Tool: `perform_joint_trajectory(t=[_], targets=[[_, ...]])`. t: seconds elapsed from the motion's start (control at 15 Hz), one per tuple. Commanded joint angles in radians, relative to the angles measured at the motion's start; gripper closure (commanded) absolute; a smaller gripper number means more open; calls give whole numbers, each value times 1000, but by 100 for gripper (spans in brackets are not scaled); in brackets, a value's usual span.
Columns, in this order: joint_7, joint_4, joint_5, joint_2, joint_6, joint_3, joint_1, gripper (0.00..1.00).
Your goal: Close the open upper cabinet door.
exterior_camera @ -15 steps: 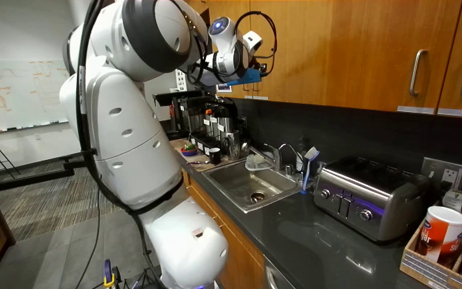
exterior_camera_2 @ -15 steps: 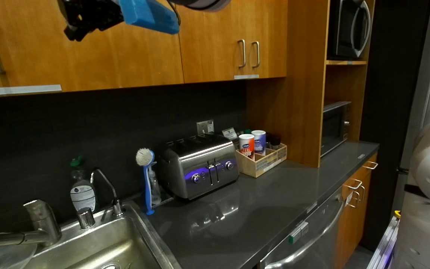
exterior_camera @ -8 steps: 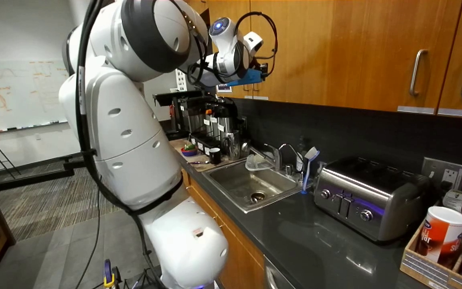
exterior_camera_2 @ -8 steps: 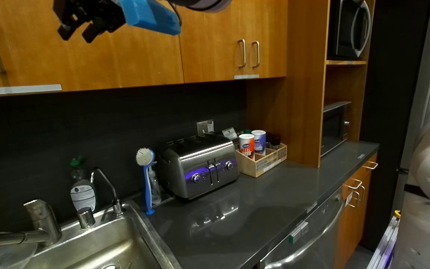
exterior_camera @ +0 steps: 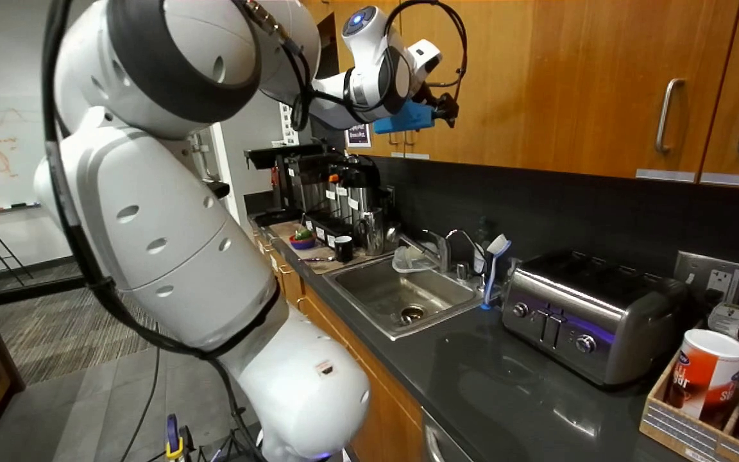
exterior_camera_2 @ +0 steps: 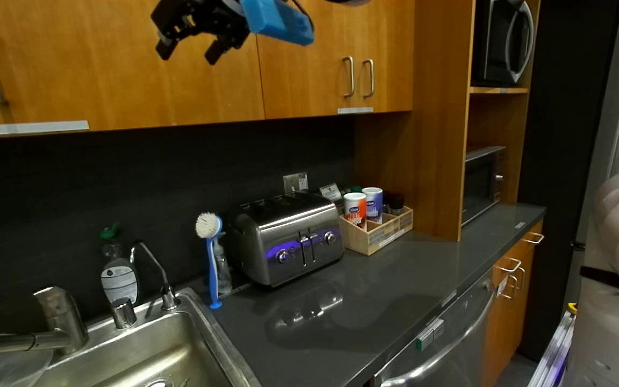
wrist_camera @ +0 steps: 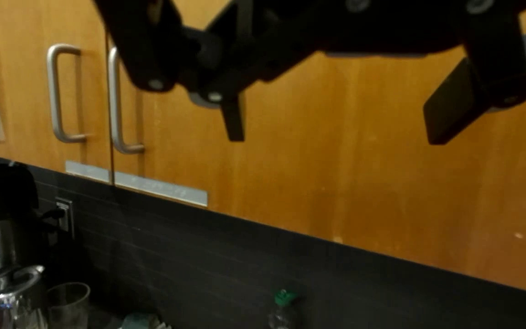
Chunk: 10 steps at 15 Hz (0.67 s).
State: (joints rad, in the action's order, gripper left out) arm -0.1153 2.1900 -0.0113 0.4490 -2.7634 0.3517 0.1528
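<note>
Shifted rightward in both exterior views over the past second, its fingers (wrist_camera: 454,104) parted where they had been bunched together, the robot's claw (exterior_camera_2: 190,52) hangs before the upper cabinet door (exterior_camera_2: 89,86), a honey-brown panel that looks flush with the neighboring door (exterior_camera_2: 309,75) along the lower edge. Wood grain shows through the wide gap between the claw's tips in the wrist view; whether they touch the panel cannot be told. Every view crops the panel's top, and the claw, itself cut off and blurred, hides the upper end of a bar handle (wrist_camera: 116,105). The white arm (exterior_camera: 196,244), its elbow swung leftward since then, blocks much of the background in an exterior view. Below, a soap bottle (exterior_camera_2: 120,277) shows nearly whole behind the steel sink (exterior_camera_2: 220,344), which runs out of frame at lower left; the wrist view catches little more than the bottle's green cap (wrist_camera: 284,298). Along the gray tabletop (exterior_camera_2: 395,279), an upright dish brush (exterior_camera_2: 213,274) stands just beside a toaster (exterior_camera_2: 288,231), with canisters (exterior_camera_2: 355,207) in a divided wooden box (exterior_camera_2: 390,230) farther along, their lettering only partly legible. At right, a microwave (exterior_camera_2: 495,43) is cropped at the top.
</note>
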Motion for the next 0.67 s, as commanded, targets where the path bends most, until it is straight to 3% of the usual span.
perform_joint_trajectory(t=[0.0,0.27,0.6], targets=[[3,68,20,113,176,-70,41,0],[-14,93,7,164,355,-111,10,0],[-13,146,51,184,513,-227,-32,0]])
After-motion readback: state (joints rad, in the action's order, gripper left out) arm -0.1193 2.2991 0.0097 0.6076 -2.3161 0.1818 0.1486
